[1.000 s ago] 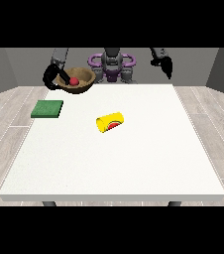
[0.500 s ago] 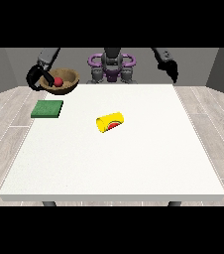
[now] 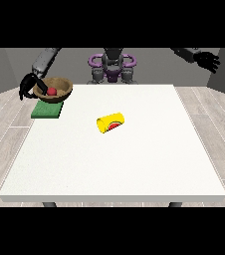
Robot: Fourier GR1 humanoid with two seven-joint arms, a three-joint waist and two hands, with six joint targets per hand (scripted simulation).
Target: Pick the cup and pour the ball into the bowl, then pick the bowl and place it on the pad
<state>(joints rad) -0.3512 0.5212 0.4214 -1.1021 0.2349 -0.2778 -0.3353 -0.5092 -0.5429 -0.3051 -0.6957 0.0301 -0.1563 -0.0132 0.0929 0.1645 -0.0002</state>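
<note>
You had the pour done: the small red ball [image 3: 51, 91] sat inside the brown wooden bowl [image 3: 55, 88], and the yellow cup [image 3: 110, 123] lay on its side mid-table. The black hand at the view's left [image 3: 28, 85] curled round the bowl's rim, holding it just above the green square pad [image 3: 47, 109]; only the set-down remained. Half a second earlier the bowl hung farther right and higher. The hand at the view's right [image 3: 207, 61] hung spread and holding nothing.

The large white table [image 3: 114, 164] is lit evenly and brightly from above, with only faint, soft shadows cast.
</note>
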